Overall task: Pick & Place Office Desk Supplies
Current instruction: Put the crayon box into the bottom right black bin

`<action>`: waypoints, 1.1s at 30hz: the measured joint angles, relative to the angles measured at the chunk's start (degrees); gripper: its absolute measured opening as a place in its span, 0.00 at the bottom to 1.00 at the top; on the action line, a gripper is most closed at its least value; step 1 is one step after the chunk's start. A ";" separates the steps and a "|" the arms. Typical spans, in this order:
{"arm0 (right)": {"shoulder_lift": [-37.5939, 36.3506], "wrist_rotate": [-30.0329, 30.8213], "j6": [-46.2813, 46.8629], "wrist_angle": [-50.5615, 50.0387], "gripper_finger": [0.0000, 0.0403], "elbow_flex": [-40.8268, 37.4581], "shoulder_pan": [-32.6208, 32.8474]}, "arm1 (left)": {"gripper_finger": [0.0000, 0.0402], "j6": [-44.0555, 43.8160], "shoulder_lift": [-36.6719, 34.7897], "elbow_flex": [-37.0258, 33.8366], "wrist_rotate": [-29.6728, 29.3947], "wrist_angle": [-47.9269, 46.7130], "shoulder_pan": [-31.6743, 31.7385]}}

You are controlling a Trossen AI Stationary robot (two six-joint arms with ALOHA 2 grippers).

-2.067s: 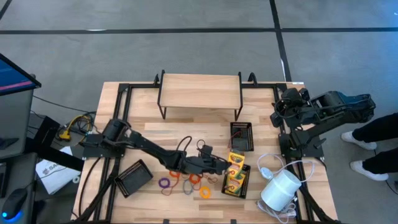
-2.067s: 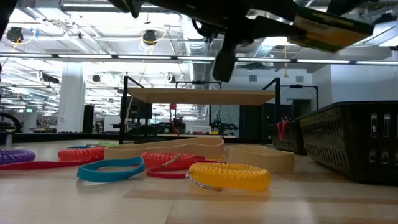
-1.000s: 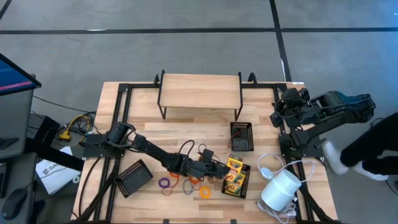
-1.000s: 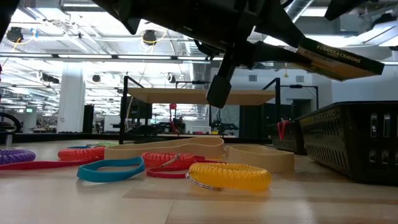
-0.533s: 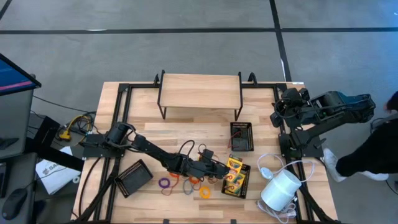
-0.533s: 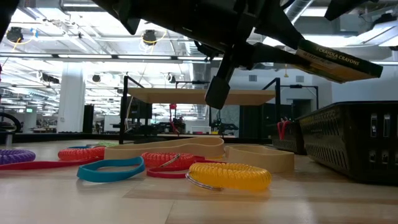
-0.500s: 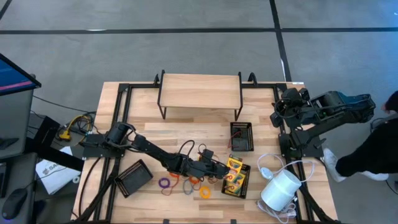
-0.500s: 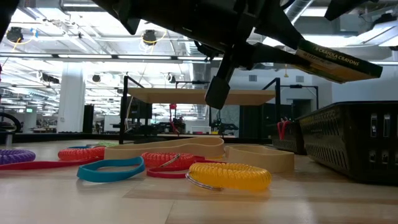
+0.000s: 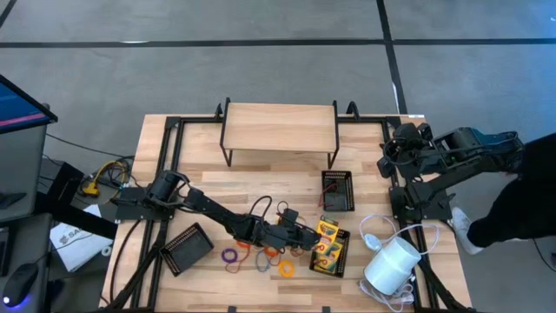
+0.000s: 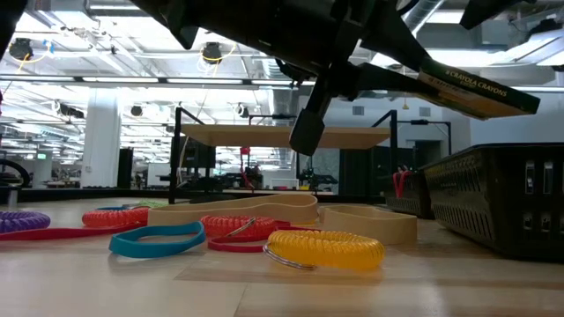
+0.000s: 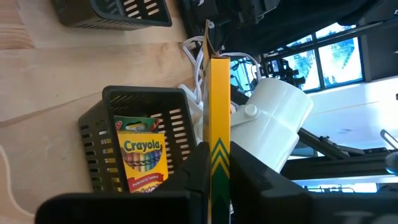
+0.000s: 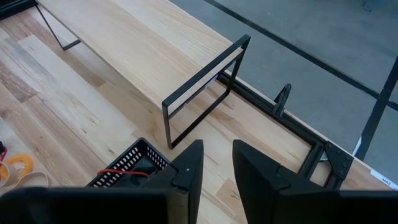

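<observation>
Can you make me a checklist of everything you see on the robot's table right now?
Surface: wooden table with a raised wooden shelf at the back.
Job's things: crayon box held edge-on above the mesh tray; another crayon box lies inside it. Coloured loops lie loose on the wood.
Clutter: white cylinder; two more mesh trays.
Grippers: left gripper shut on the crayon box; right gripper parked over the table's back right edge, fingers apart, empty.
Cables: white cord beside the cylinder.
Surroundings: a person's legs at the right.
</observation>
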 joint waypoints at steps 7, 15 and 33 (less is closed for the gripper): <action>0.09 0.00 0.00 0.04 0.21 0.00 0.00 | 0.06 0.06 -0.04 0.00 0.49 -0.60 0.00; 0.11 0.00 0.00 0.06 0.21 0.00 -0.02 | 0.07 0.11 -0.07 0.02 0.49 -2.05 0.00; 0.11 0.02 0.00 0.06 0.21 0.00 -0.02 | 0.07 2.90 -0.07 0.04 0.45 -2.03 0.17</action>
